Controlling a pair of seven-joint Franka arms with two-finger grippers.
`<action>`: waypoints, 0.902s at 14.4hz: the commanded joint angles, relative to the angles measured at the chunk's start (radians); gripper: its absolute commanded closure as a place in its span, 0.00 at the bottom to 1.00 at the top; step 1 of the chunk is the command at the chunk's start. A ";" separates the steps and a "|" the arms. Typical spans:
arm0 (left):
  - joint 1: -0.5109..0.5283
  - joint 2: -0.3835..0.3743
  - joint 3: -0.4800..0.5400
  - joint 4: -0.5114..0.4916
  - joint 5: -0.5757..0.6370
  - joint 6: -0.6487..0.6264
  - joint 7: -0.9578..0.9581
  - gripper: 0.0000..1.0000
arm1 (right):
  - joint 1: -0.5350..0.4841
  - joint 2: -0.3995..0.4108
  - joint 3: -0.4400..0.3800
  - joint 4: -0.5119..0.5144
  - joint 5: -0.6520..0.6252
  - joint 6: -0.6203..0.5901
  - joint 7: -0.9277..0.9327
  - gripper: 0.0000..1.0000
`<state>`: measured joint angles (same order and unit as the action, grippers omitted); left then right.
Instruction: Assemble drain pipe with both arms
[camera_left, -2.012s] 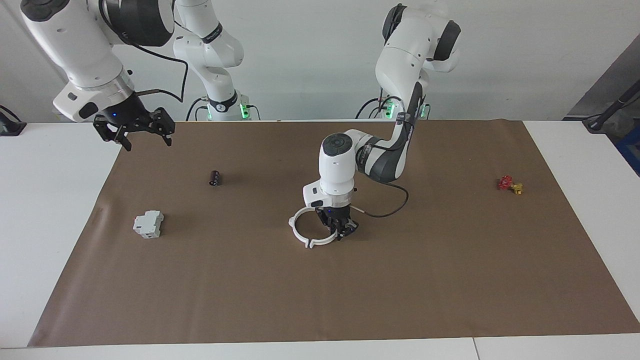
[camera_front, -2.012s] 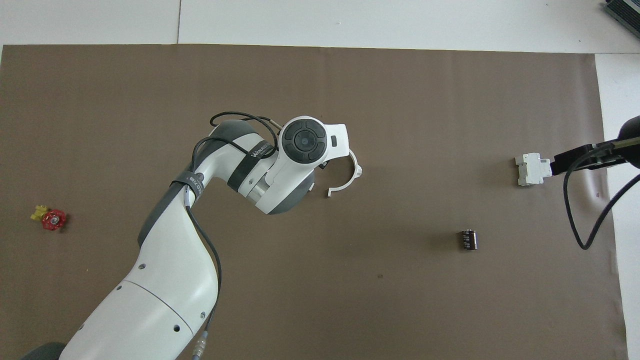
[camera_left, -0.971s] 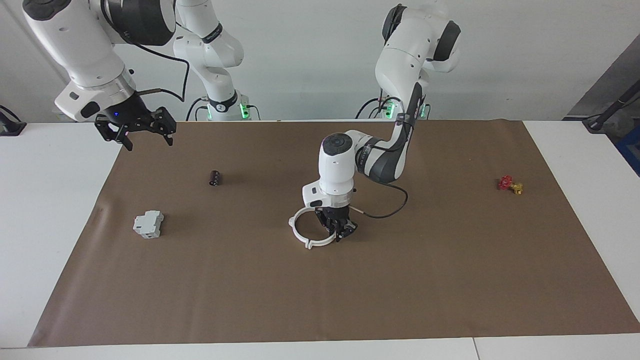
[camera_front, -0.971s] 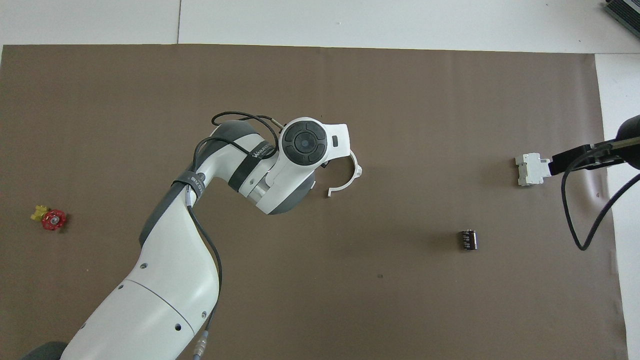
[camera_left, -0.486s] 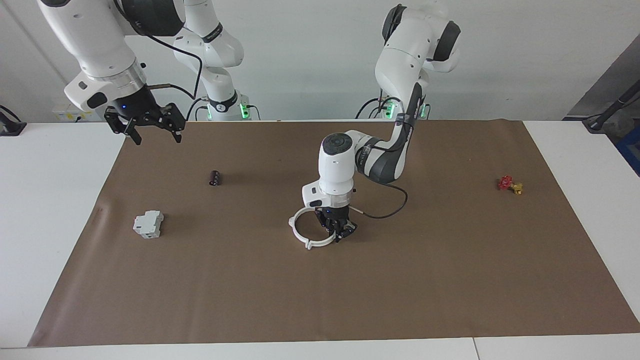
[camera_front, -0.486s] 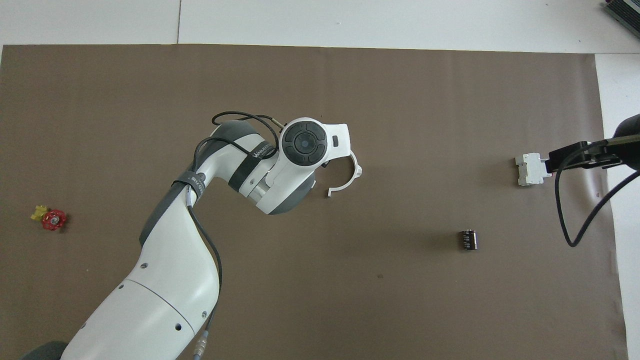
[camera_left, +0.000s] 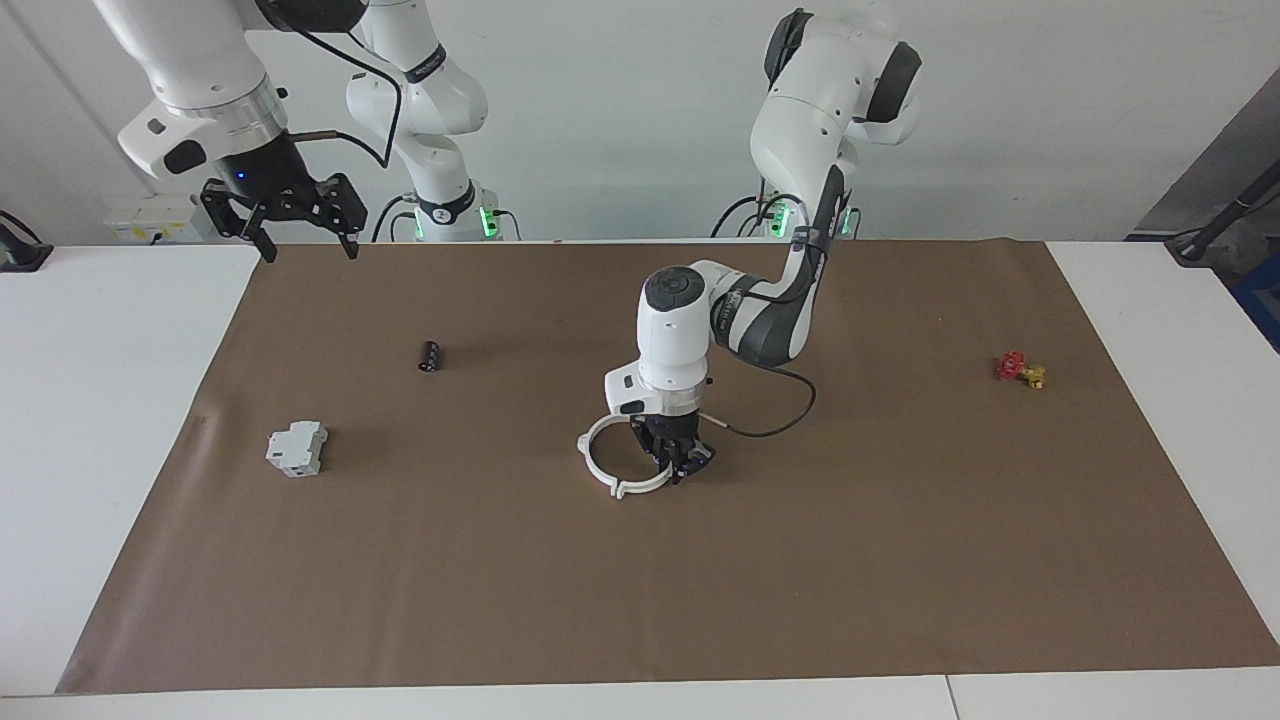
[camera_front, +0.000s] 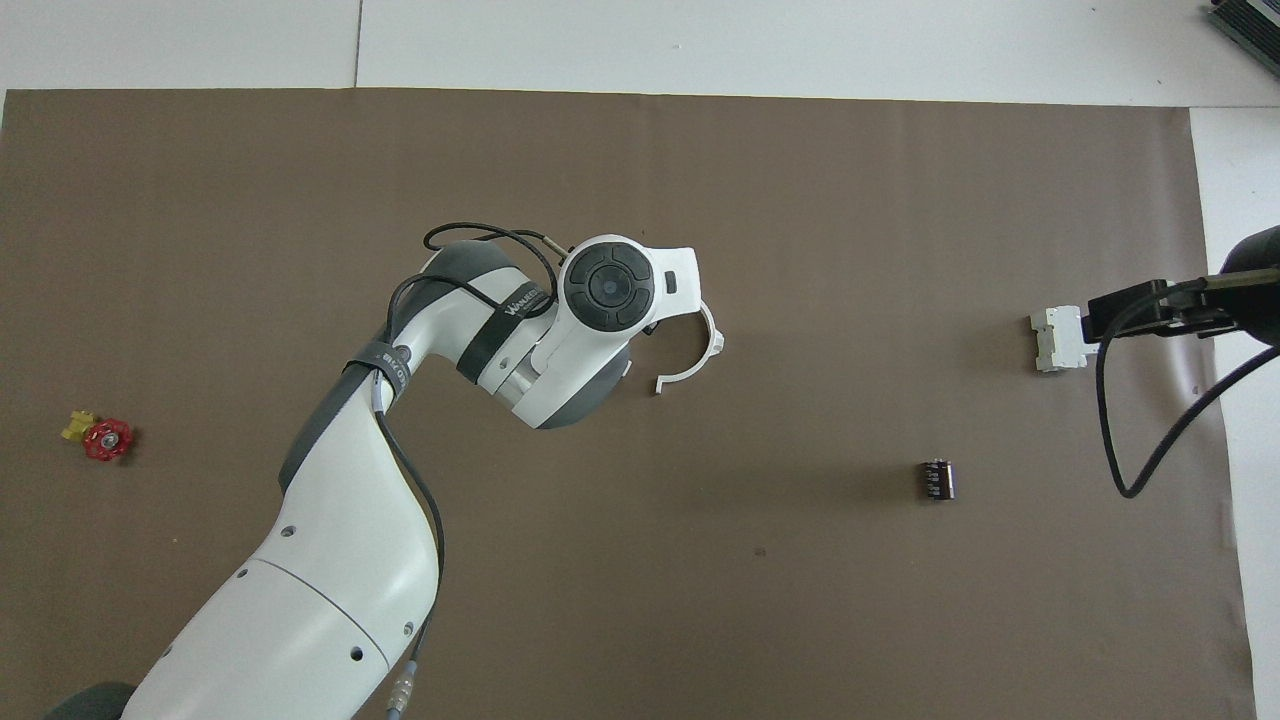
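Upper left of the facing view, the right gripper (camera_left: 296, 222) hangs in the air with fingers spread and holding nothing. Lower left sits a grey box (camera_left: 297, 448), with a black cylinder (camera_left: 429, 355) above it. At centre, the left gripper (camera_left: 677, 459) is clamped on the white ring (camera_left: 610, 464), which lies on the brown mat (camera_left: 900, 560). A red valve (camera_left: 1012, 365) lies at right.

The brown mat (camera_left: 900, 560) over the table looks like matt paper — smooth, with a faint crease near the right arm's end; the table (camera_left: 100, 400) around it is plain white and smooth. The drain pipe (camera_left: 606, 478) reads as thin white plastic with a slight sheen; the grey-white box (camera_left: 297, 448) looks like matt moulded plastic. The arms' shells (camera_left: 672, 340) are glossy white plastic — the right arm's wrist ring (camera_left: 232, 113) looks like bright metal.
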<state>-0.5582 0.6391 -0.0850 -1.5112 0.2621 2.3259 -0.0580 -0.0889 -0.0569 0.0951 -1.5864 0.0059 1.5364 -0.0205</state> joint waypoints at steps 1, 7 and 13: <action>-0.025 0.027 0.013 0.020 0.014 -0.033 -0.020 1.00 | -0.008 -0.004 0.002 -0.003 0.025 -0.010 0.011 0.00; -0.025 0.025 0.011 0.017 0.009 -0.059 -0.028 1.00 | -0.006 -0.003 0.002 -0.003 0.025 -0.010 0.011 0.00; -0.025 0.025 0.010 0.017 0.009 -0.059 -0.031 0.94 | -0.005 -0.001 0.002 -0.004 0.025 -0.009 0.010 0.00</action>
<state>-0.5589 0.6391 -0.0858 -1.5085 0.2621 2.3016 -0.0658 -0.0889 -0.0560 0.0951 -1.5883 0.0063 1.5364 -0.0205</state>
